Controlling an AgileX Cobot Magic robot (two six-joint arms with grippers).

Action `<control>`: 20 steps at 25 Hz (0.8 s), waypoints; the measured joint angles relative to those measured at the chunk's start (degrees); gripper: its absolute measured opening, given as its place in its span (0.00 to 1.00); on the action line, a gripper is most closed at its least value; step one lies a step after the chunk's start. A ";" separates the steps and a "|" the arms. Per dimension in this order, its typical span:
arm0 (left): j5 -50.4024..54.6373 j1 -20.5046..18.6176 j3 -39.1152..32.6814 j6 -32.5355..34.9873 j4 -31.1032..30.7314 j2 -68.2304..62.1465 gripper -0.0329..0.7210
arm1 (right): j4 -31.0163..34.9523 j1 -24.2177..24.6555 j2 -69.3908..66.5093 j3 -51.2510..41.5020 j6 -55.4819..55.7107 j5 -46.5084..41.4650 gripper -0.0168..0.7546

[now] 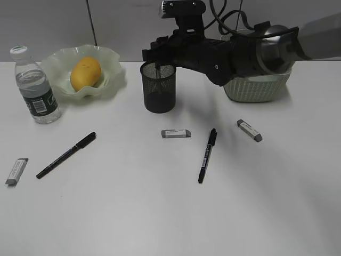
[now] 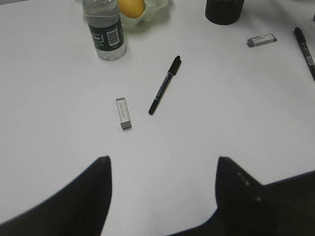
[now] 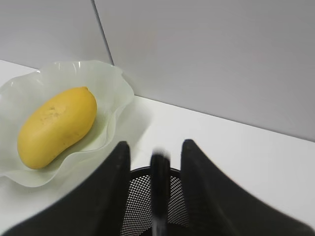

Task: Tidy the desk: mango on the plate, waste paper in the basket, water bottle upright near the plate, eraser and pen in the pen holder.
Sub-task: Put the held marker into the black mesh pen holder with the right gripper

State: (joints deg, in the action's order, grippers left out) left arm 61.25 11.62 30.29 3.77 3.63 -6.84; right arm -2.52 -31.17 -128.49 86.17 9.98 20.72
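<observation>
Our right gripper (image 3: 153,162) over pen holder (image 1: 158,88), desk's rear centre; jaws parted, blurred dark pen (image 3: 158,191) between them, seemingly slipping into cup; whether still gripped, we cannot tell. Left gripper (image 2: 162,169) wide open, empty, over desk's front left. Loose pens (image 1: 207,155) (image 1: 66,155) and erasers (image 1: 176,133): we judge them light, stiff; pen barrels slick, so we pinch mid-barrel; erasers across long sides.

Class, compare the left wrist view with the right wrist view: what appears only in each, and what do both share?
Only the left wrist view: the clear plastic water bottle, a grey eraser, a black pen lying flat. Only the right: a blurred dark pen between the right gripper fingers over the cup. Both: yellow mango, wavy pale green plate, black mesh pen holder, white desk.
</observation>
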 joint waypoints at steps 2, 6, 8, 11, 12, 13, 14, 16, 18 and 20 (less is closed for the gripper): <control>0.00 0.00 0.00 0.00 0.00 0.00 0.71 | 0.00 0.00 0.00 0.00 0.00 0.00 0.51; 0.00 0.00 0.00 0.00 0.00 0.00 0.71 | 0.00 0.00 0.59 0.00 0.00 -2.50 0.62; 0.00 0.00 0.00 0.00 0.00 0.00 0.71 | -0.02 0.00 2.27 0.00 0.00 -7.11 0.63; 0.00 0.00 0.00 0.00 0.00 0.00 0.71 | -0.93 0.00 7.01 0.00 -0.07 -17.22 0.64; 0.00 0.00 0.00 0.00 0.00 0.00 0.71 | -0.84 0.00 8.99 0.00 -0.07 -20.72 0.64; 0.00 0.00 0.00 0.00 0.00 0.00 0.71 | -1.36 0.00 10.92 0.00 -0.07 -25.78 0.64; 0.00 0.00 0.00 0.00 0.00 0.00 0.71 | -1.85 0.00 12.73 0.00 -0.22 -31.06 0.64; 0.00 0.00 0.00 0.00 0.00 0.00 0.71 | -2.27 0.00 15.67 0.11 -1.26 -41.04 0.64; 0.00 0.00 0.00 0.00 0.00 0.00 0.71 | -2.39 0.00 17.94 0.11 -2.99 -51.13 0.64; 0.00 0.00 0.00 0.00 0.00 0.00 0.71 | -2.07 0.00 19.73 0.11 -5.90 -59.03 0.64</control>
State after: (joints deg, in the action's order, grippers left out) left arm 61.25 11.62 30.29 3.77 3.63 -6.84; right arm -4.60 -31.17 -108.76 86.28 4.08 -38.31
